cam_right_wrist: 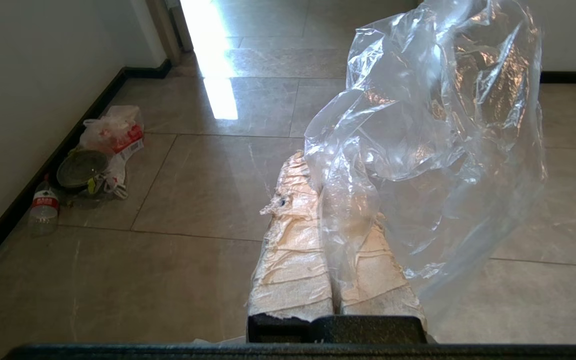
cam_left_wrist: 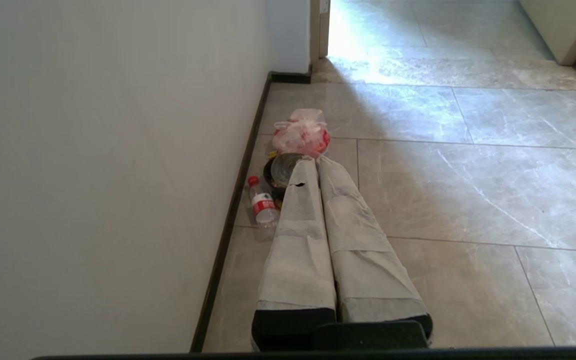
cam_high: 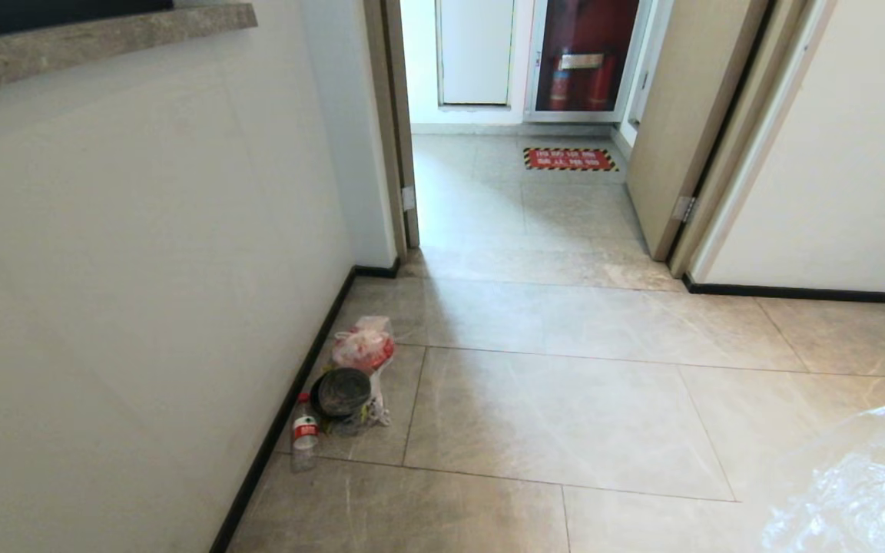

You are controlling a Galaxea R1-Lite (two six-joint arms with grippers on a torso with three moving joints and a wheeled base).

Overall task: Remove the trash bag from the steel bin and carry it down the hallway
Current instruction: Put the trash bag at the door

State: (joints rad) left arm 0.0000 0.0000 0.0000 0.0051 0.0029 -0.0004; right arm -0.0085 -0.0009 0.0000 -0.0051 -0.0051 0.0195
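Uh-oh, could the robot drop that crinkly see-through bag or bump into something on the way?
Maybe. The right gripper is shut on only a thin fold of the large clear crinkly trash bag, so it could slip or tear. The bag billows out and might drag. By the white wall sit a red-and-white plastic bag, a round dark container and a clear bottle with a red label; steering left could hit them.

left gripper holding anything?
No. The left gripper is shut with nothing between its fingers; the trash bag is pinched in the right gripper.
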